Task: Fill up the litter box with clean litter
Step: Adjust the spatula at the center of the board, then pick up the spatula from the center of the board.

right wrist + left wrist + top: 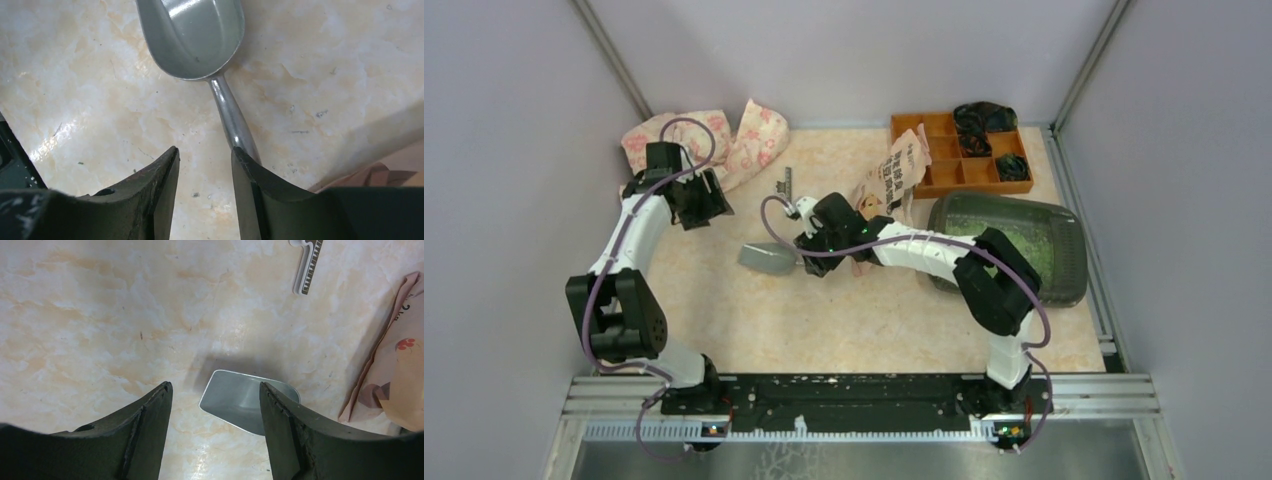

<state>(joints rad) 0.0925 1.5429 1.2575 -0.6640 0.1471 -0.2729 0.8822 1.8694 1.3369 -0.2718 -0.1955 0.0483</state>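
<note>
The task seems to be at the scoop step: the right gripper (202, 155) is hanging low over the table (90, 90) with its jaws parted and grasping nothing. The handle of the grey scoop (192, 35) is lying just beside one finger, not between the two, so I think the next move calls for centring the jaws over this handle before closing. The litter box (1064, 215) is standing well apart on this gripper's right, already holding clean litter (1036, 250), while the left gripper (215, 386) is hovering open and empty.
</note>
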